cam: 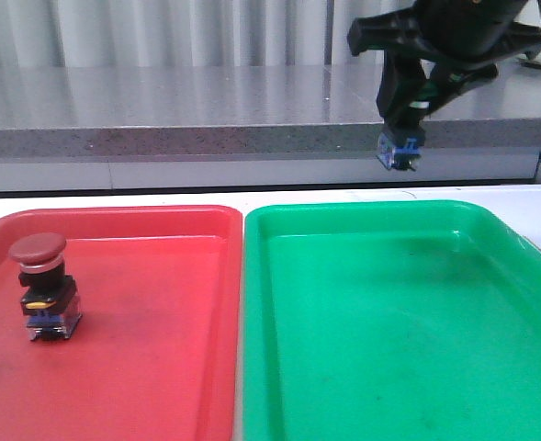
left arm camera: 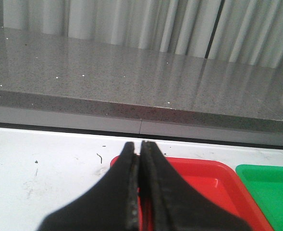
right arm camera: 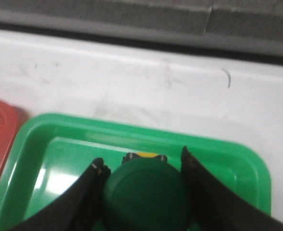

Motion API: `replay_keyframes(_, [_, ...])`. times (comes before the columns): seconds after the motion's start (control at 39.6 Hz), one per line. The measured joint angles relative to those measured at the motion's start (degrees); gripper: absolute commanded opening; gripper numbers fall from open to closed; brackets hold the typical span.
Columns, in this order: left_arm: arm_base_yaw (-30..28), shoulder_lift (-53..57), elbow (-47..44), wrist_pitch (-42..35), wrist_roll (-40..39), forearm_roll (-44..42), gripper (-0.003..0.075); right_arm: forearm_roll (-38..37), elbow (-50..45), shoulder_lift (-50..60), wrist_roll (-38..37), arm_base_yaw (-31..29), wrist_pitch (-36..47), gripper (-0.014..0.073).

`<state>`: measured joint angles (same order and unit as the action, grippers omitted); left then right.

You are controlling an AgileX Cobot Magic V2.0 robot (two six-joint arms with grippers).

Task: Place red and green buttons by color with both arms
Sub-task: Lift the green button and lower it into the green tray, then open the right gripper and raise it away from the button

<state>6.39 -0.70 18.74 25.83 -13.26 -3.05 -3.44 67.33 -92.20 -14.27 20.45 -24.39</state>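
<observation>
Right gripper (cam: 400, 138) hides most of the green button (cam: 399, 152).

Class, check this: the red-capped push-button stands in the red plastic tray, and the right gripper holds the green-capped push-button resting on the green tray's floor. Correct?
Not quite. The front view shows the right gripper holding the green-capped push-button in the air above the green plastic tray. The red-capped push-button does stand in the red plastic tray.

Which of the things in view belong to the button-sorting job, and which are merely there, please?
Job:
red button, standing in the red tray
green button, held by the right gripper above the green tray
left gripper, shut and holding nothing

Merely there:
grey counter
curtain
</observation>
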Motion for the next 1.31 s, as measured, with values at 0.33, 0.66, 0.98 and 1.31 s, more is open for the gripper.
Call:
replay_keyframes(0.33, [0.0,0.0,0.0,0.0,0.0,0.0,-0.0020,0.8,-20.5,4.8,0.0,4.8,8.7,0.0184])
replay_keyframes(0.66, [0.0,0.0,0.0,0.0,0.0,0.0,-0.0020,1.0,-22.3,4.9,0.1,4.8,11.3,0.0242])
replay_keyframes(0.98, [0.0,0.0,0.0,0.0,0.0,0.0,-0.0020,1.0,-22.3,4.9,0.1,4.8,9.2,0.0479])
replay_keyframes(1.31, [0.0,0.0,0.0,0.0,0.0,0.0,-0.0020,1.1,-21.9,6.9,0.1,4.8,7.9,0.0548])
